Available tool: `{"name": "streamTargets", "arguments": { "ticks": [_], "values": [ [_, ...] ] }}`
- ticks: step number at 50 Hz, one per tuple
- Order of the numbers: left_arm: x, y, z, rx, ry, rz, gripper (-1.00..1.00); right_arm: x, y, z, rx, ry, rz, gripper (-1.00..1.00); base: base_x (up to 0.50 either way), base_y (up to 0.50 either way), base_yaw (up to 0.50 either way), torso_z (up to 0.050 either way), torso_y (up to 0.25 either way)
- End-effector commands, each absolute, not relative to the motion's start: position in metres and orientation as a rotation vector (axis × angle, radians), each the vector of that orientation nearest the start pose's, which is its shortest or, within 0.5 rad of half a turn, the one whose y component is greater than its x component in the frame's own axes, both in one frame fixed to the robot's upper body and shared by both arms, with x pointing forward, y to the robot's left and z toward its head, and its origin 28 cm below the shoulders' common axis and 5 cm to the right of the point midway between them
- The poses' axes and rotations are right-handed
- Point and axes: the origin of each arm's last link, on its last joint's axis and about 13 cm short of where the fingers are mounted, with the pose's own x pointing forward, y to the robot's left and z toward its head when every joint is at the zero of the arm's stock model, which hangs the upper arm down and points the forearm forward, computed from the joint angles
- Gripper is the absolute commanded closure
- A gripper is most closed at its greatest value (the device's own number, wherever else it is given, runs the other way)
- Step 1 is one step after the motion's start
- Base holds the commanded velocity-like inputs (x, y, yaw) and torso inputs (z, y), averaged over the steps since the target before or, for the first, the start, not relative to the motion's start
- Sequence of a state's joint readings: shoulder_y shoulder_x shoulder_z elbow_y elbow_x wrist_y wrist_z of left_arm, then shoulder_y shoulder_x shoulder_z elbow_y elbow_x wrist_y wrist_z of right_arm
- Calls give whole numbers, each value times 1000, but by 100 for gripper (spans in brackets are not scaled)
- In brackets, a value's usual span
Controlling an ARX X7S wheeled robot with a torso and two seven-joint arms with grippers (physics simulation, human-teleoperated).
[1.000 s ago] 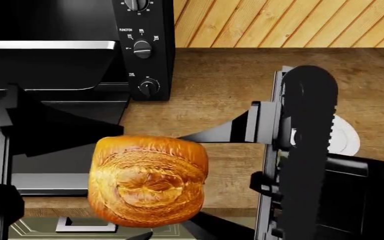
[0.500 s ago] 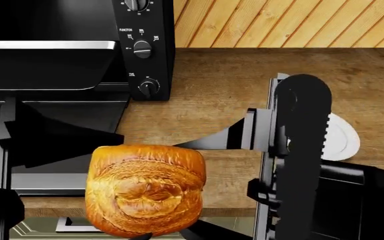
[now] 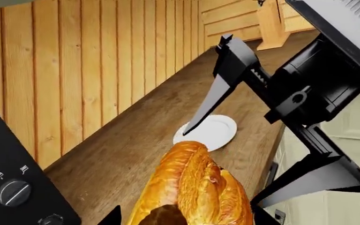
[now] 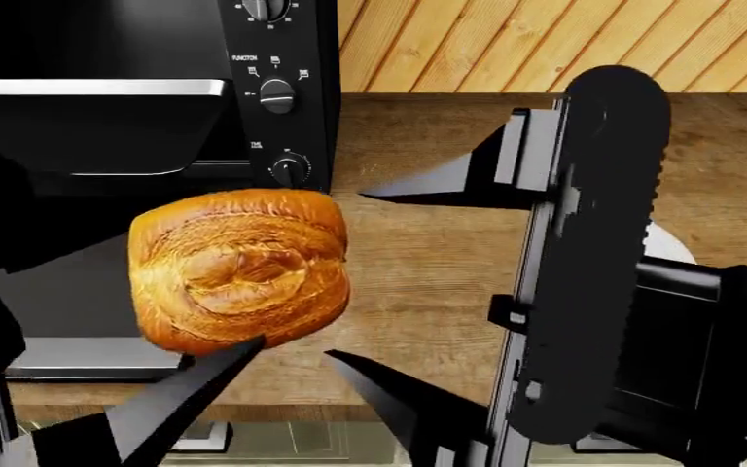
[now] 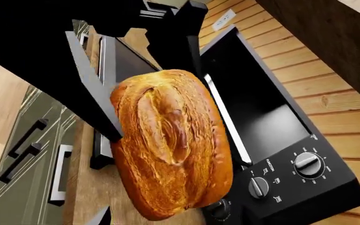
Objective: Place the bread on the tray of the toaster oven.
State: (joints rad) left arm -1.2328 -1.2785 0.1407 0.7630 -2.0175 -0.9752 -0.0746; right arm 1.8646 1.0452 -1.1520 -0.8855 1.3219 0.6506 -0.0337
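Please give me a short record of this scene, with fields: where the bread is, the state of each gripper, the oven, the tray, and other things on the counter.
bread: lifted, above the open oven door, not yet on the tray
left gripper: shut on the bread
right gripper: open, beside the bread, not touching it
toaster oven: door folded down, knobs on its right side
tray: dark, nothing visible on it, in the oven opening
plate: white, bare, on the wooden counter
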Motion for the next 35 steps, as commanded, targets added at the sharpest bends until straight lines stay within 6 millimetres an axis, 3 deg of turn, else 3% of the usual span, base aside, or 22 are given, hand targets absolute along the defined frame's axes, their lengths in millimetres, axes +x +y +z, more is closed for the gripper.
{"name": "streamTargets", "arguments": {
  "ticks": [1, 14, 18, 35],
  "values": [
    [143, 293, 345, 321, -95, -686, 100, 176, -116, 337, -855, -323, 1021, -100, 0, 0, 0, 0, 0],
    [145, 295, 349, 301, -43, -568, 100, 175, -117, 338, -871, -351, 991, -100, 0, 0, 0, 1, 0],
    [142, 294, 357, 185, -61, -556, 100, 174, -117, 340, -869, -369, 980, -100, 0, 0, -1, 0, 3],
    [137, 284, 370, 229, -39, -467, 100, 169, -120, 346, -871, -398, 959, -100, 0, 0, 0, 0, 1]
  ]
}}
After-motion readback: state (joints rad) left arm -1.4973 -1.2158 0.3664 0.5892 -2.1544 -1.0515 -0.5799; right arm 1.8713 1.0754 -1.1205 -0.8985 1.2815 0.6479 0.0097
